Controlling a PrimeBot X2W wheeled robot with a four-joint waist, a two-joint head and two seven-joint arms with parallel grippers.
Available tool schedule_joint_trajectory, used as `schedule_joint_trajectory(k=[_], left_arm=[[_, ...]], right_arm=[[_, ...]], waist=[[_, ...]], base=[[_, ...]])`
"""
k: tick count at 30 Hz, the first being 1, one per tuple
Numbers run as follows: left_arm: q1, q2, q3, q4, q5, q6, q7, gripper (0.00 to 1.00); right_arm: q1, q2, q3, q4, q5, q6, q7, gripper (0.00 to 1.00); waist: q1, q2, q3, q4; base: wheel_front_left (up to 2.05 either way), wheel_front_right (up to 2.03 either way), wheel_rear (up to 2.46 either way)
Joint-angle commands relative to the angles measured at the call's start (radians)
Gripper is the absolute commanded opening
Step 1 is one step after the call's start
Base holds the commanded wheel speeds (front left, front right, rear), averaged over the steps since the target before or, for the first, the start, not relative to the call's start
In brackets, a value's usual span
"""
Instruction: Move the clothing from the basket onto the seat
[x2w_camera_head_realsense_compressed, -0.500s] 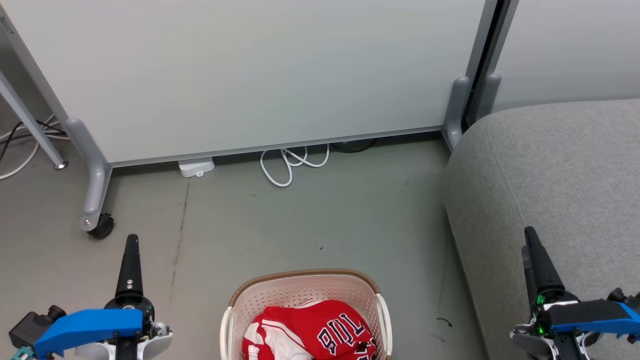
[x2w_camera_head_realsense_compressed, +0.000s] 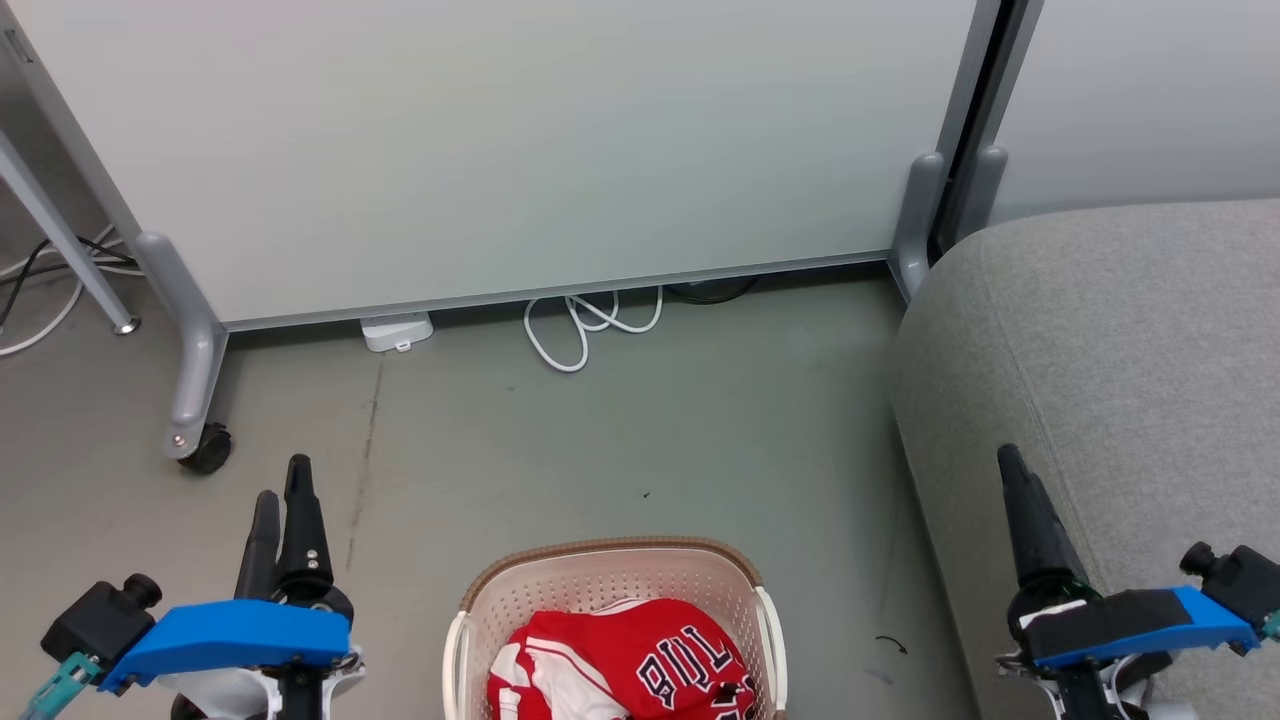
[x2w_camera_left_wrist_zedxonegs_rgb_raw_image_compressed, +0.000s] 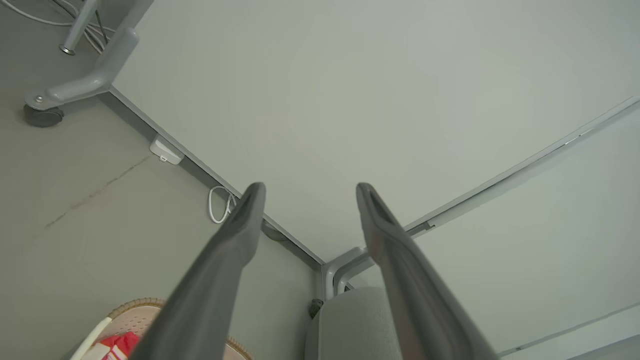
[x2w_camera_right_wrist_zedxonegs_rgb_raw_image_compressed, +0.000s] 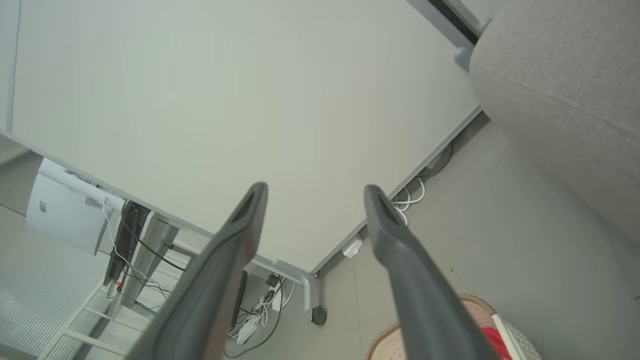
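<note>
Two grippers, your left gripper (x2w_camera_left_wrist_zedxonegs_rgb_raw_image_compressed: 309, 187) and right gripper (x2w_camera_right_wrist_zedxonegs_rgb_raw_image_compressed: 316, 187), hang wide apart and empty, flanking the basket (x2w_camera_head_realsense_compressed: 600, 548) with red clothing (x2w_camera_head_realsense_compressed: 620, 660) heaped inside between them, the grey seat (x2w_camera_head_realsense_compressed: 1120, 340) beside the right, apparently poised for a first reach.

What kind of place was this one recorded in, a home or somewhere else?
Probably an office or lab corner staged like a living room, not a real home: wheeled partition panels stand in for walls, the grey floor is bare, and a grey sofa seat sits beside a laundry basket.
</note>
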Motion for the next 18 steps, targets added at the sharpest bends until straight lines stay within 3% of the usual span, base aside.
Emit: schedule_joint_trajectory(k=[1,18], left_arm=[[-0.025,0.008,-0.011,-0.017,0.061,0.005,-0.014,1.0],[-0.027,0.016,-0.061,0.024,0.293,0.028,-0.066,1.0]], right_arm=[[-0.028,-0.006,0.011,-0.021,-0.063,0.002,-0.013,1.0],[-0.027,-0.007,0.051,0.0,-0.329,0.002,-0.066,1.0]], waist=[[-0.0001,0.0,0.0,0.001],[-0.0001,0.0,-0.001,0.009]], base=[[0.0,0.0,0.0],[0.0,0.0,0.0]])
